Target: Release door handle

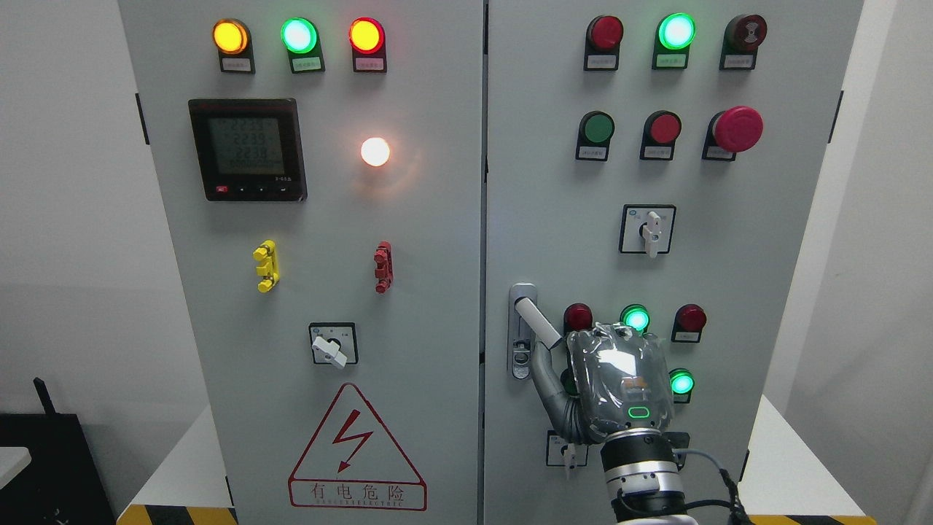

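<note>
On the right cabinet door, the right hand [619, 383] curls its fingers [545, 368] at the swung-out white handle [537, 321], so letting go seems just begun; next they should spread and draw straight back.

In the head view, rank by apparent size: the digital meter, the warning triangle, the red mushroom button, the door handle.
1. warning triangle
2. digital meter
3. door handle, partly hidden by the right hand
4. red mushroom button, well above the handle; unsure
</note>
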`<state>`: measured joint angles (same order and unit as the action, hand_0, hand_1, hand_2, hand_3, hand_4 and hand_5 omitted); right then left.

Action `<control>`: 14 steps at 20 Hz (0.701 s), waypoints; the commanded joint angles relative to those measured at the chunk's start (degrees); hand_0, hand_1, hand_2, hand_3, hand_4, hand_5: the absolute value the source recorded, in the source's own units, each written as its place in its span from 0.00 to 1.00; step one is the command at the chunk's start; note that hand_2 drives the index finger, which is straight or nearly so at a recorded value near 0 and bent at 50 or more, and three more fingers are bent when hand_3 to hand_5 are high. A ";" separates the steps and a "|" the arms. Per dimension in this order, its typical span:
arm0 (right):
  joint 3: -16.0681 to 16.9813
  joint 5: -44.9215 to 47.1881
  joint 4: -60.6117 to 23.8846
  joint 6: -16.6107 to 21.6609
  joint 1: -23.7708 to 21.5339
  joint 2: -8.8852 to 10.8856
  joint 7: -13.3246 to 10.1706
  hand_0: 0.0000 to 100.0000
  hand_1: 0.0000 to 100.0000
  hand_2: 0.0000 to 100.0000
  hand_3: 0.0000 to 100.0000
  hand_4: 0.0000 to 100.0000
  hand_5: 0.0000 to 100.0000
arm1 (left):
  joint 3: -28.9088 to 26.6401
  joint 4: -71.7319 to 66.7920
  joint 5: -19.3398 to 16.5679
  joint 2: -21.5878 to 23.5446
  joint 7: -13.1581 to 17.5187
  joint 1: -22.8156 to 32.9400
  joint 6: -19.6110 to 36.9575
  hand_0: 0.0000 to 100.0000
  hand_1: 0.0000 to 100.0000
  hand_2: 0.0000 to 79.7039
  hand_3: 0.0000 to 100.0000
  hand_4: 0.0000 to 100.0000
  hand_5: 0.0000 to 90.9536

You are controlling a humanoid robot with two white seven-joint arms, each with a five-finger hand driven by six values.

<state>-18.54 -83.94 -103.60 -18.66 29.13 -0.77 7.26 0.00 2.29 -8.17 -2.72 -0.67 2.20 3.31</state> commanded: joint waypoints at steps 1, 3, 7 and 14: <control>0.17 -0.08 -0.02 -0.15 -0.12 -1.16 0.03 0.65 0.00 1.00 1.00 0.92 0.97 | 1.40 0.00 0.00 0.00 -0.03 0.00 0.29 0.12 0.39 0.00 0.00 0.00 0.00; 0.17 -0.08 -0.02 -0.15 -0.12 -1.16 0.03 0.64 0.00 1.00 1.00 0.92 0.97 | 1.40 0.00 0.00 0.00 -0.03 0.00 0.20 0.12 0.39 0.00 0.00 0.00 0.00; 0.25 -0.08 -0.02 -0.15 -0.03 -1.16 0.03 0.64 0.00 1.00 1.00 0.92 0.97 | 1.40 0.00 0.00 0.00 -0.03 0.00 0.29 0.12 0.39 0.00 0.00 0.00 0.00; 0.25 0.00 -0.02 -0.15 -0.03 -1.16 0.03 0.64 0.00 1.00 1.00 0.92 0.97 | 1.40 0.00 0.00 0.00 -0.03 0.00 0.20 0.12 0.39 0.00 0.00 0.00 0.00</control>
<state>-18.36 -83.98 -103.62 -18.79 29.10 -0.22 7.17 0.00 2.29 -8.17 -2.72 -0.67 2.20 3.51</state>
